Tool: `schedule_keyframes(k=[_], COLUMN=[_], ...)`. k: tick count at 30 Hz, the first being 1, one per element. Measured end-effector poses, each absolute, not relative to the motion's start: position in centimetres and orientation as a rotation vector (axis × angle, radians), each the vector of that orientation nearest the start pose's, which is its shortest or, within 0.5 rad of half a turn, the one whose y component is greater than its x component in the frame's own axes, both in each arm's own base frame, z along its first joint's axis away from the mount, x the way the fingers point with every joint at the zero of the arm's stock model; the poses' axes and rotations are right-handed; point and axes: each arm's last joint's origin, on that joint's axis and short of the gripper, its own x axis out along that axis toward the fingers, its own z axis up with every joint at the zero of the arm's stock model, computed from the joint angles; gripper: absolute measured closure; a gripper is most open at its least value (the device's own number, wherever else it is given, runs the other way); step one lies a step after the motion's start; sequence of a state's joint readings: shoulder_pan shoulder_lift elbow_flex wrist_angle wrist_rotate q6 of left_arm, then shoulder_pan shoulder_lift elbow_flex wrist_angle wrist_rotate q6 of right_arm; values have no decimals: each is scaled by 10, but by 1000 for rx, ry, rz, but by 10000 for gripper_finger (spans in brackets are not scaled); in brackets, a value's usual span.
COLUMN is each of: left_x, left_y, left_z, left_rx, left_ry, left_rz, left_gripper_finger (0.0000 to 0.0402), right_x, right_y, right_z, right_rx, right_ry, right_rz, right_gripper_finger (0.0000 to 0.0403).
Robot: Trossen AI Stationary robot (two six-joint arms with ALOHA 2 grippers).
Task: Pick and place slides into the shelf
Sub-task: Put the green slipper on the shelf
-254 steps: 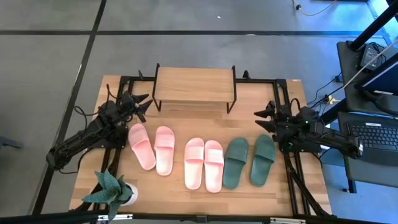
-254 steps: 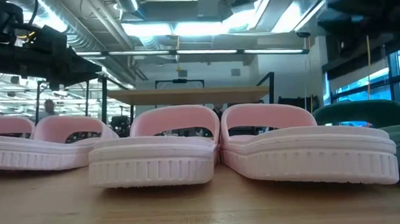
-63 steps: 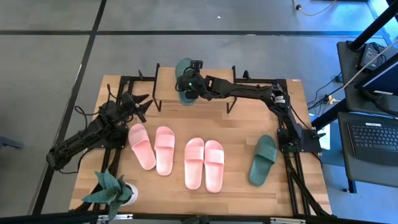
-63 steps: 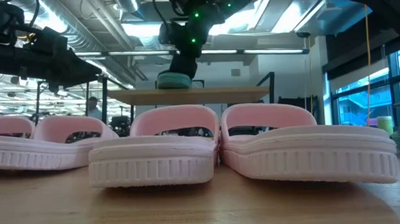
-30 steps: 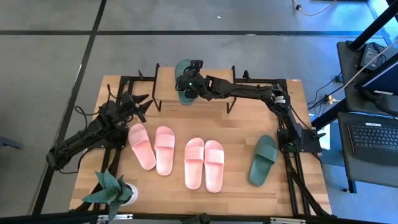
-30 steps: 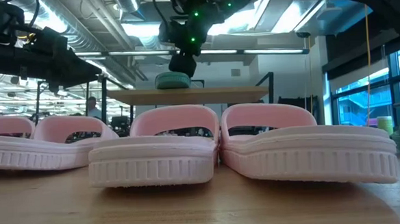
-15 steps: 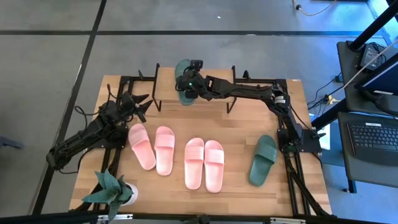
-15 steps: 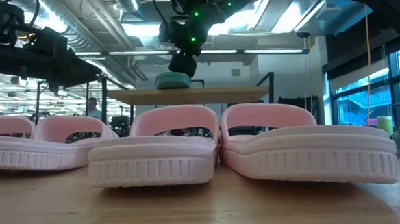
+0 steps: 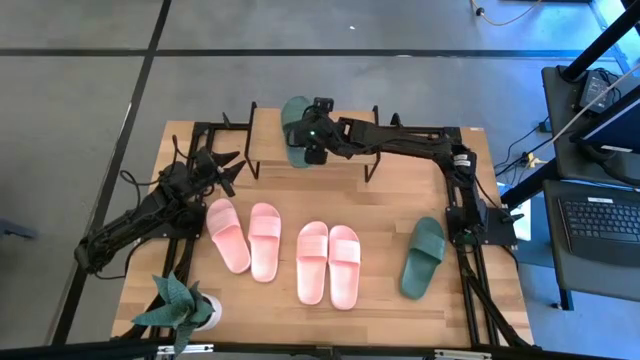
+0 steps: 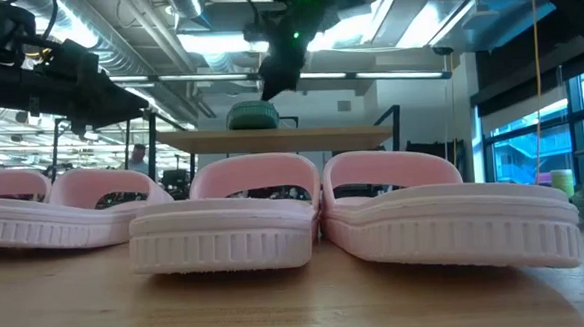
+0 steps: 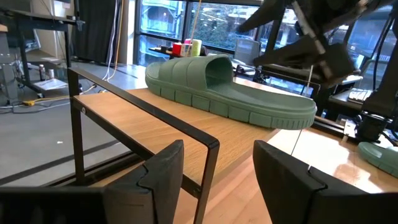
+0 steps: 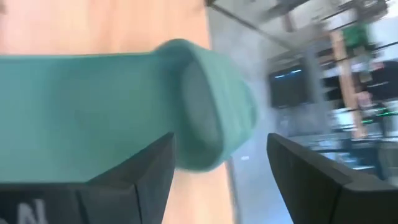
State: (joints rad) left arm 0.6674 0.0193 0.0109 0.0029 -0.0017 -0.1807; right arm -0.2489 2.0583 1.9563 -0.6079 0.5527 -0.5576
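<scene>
One dark green slide [image 9: 295, 125] lies on its sole on the left part of the shelf [image 9: 345, 135], and it also shows in the left wrist view [image 11: 230, 87] and the low view [image 10: 252, 115]. My right gripper [image 9: 316, 142] hovers open just above it, apart from it in the low view [image 10: 278, 79]; its fingers stand on either side of the slide's strap in the right wrist view [image 12: 221, 140]. The other green slide [image 9: 422, 257] and two pink pairs [image 9: 248, 238] [image 9: 328, 263] lie on the table. My left gripper [image 9: 225, 170] waits open left of the shelf [image 11: 214, 180].
A potted plant [image 9: 180, 305] stands at the table's near left corner. The shelf's black legs [image 9: 372, 165] stand on the table's far half. A black metal frame [image 9: 455, 180] runs along the table's sides. The shelf top right of the green slide is bare.
My right gripper has risen off the green slide and gone a little toward the table's right edge. The slide stays lying on the shelf's left part.
</scene>
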Motion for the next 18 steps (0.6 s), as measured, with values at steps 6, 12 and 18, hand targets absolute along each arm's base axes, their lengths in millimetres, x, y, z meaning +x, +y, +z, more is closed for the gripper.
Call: schedule_keyframes(k=[6, 12, 18], left_x=[77, 77, 77], left_y=[61, 61, 61], left_z=[166, 166, 166], left_rx=[-176, -176, -176], left_ry=[-55, -55, -55], left_rz=[667, 666, 665], left_gripper_finger=[216, 216, 216], right_x=[429, 400, 370], right_y=[-110, -66, -6], right_z=[349, 382, 380], right_rx=[-440, -233, -45], right_ry=[966, 1100, 1263], right_rz=[-425, -174, -233], right_gripper_finger=[151, 151, 151])
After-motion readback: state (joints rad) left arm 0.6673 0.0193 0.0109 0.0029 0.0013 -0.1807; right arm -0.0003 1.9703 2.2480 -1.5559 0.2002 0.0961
